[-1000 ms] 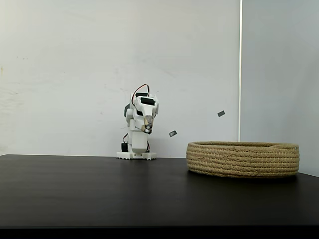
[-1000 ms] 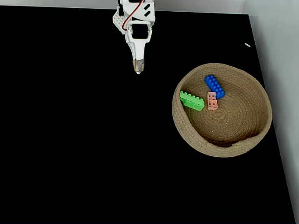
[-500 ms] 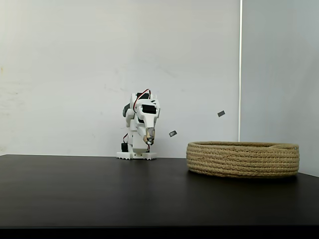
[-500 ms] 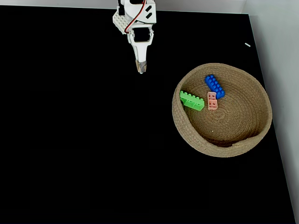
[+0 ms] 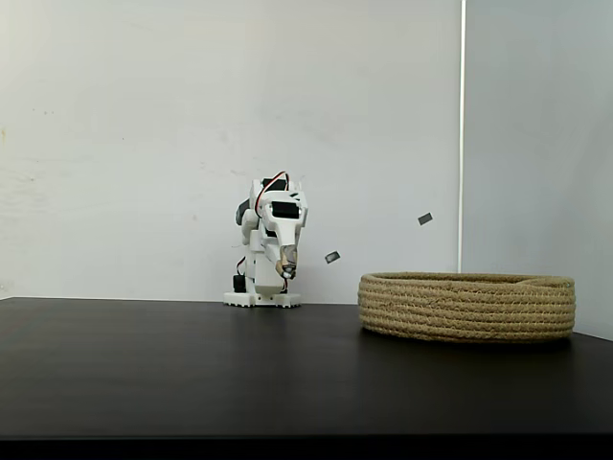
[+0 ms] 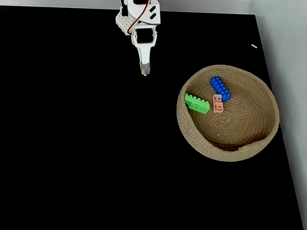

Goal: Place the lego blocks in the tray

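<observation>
Three lego blocks lie inside the tray point(image 6: 261, 129), a round woven rope basket: a green one point(image 6: 197, 103) by the left wall, a blue one point(image 6: 220, 88) toward the back, and a pale pink one point(image 6: 218, 103) between them. From the side, the tray point(image 5: 466, 306) hides the blocks. My gripper point(image 6: 145, 71) is folded back near the arm's base, far left of the tray, shut and holding nothing. In the side-on fixed view the gripper point(image 5: 284, 271) points down, just above the table.
The black table point(image 6: 86, 153) spreads wide to the left of and in front of the tray. A white wall runs along the back and the right side. The arm's white base point(image 5: 261, 299) sits at the table's far edge.
The gripper has dropped lower and tucked closer to the arm's base over the last second. The blocks and the tray have stayed put.
</observation>
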